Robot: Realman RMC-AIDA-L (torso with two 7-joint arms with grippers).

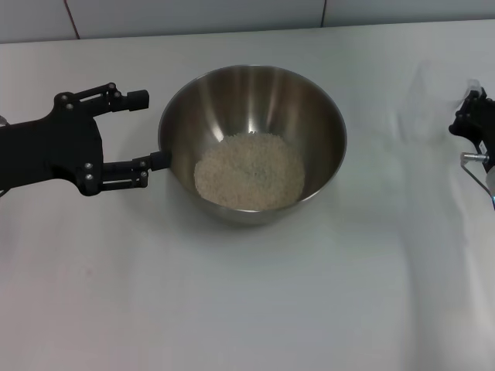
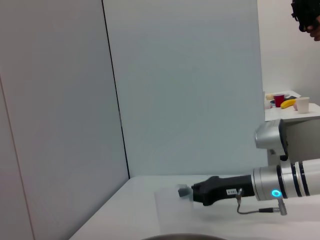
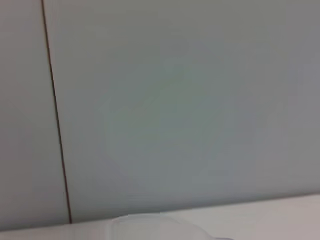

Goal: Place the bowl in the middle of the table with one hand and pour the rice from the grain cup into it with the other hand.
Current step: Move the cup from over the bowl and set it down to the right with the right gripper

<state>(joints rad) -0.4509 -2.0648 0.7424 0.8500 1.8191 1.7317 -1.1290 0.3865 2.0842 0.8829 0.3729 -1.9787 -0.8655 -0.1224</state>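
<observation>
My left gripper (image 1: 143,131) sits spread wide beside the steel bowl (image 1: 309,116), one finger above its rim, gripping nothing. The bowl stands mid-table with the rice (image 1: 249,170) already in it. Far right, the grain cup (image 1: 424,100) looks empty; my right gripper (image 1: 472,127) is beside it — I cannot tell its grip. My right gripper moves slowly, without nudging anything.

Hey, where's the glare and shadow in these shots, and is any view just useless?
Head view: bright streaks of glare on the bowl walls above the rice, soft shadow under it on the table. Left wrist view: evenly lit, mostly wall. Right wrist view: almost only blank wall.
</observation>
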